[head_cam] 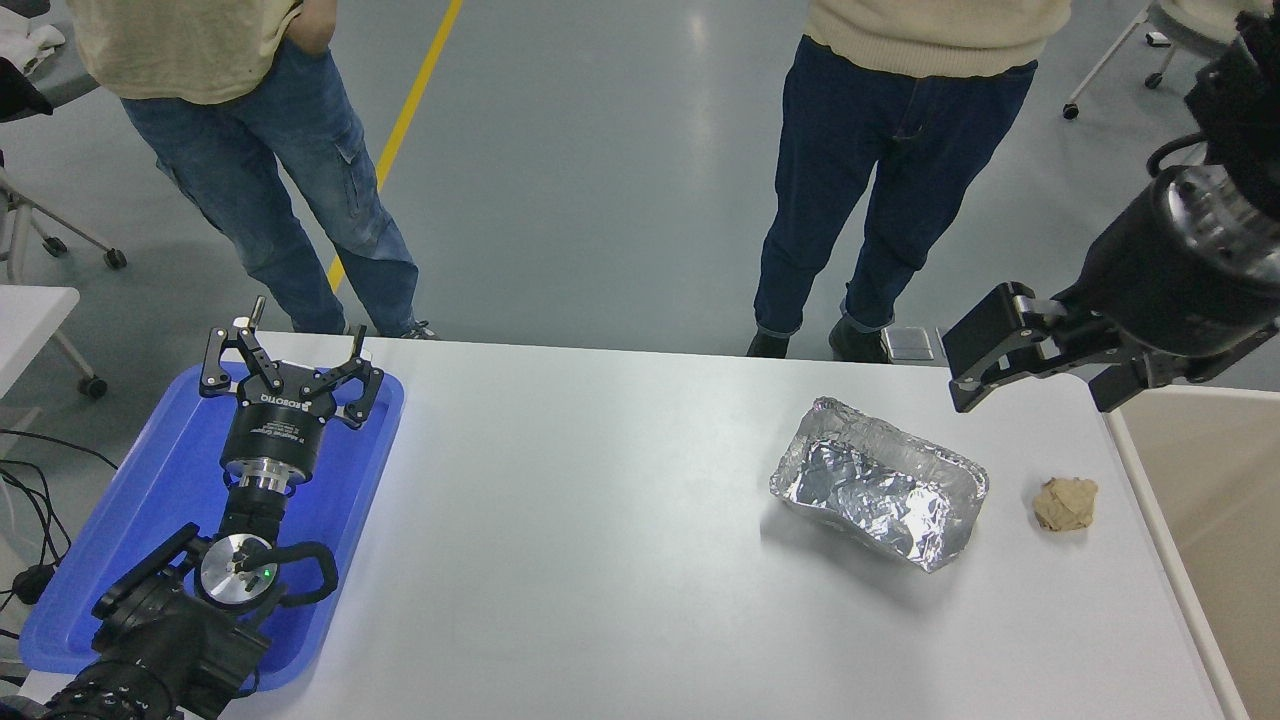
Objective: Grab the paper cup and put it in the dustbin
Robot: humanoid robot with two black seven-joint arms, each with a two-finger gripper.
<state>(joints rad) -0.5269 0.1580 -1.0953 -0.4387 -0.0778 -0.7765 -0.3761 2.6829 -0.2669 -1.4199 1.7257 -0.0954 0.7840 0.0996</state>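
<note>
The right gripper (1045, 372) hangs spread, seemingly holding nothing, beside the dustbin (1140, 470); no paper cup in sight.

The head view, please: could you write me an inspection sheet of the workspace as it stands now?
Surface: white table, no spills seen.
Job's things: paper cup not seen; dustbin at the table's right edge, inside mostly out of frame.
Clutter: foil tray, paper ball to its right, apart; blue tray at left.
Grippers: left gripper open, empty, over the blue tray; right gripper open, empty, above the table's far right corner.
Cables: black cables off the left edge.
Surroundings: two people standing at the far side; wheeled chairs.
</note>
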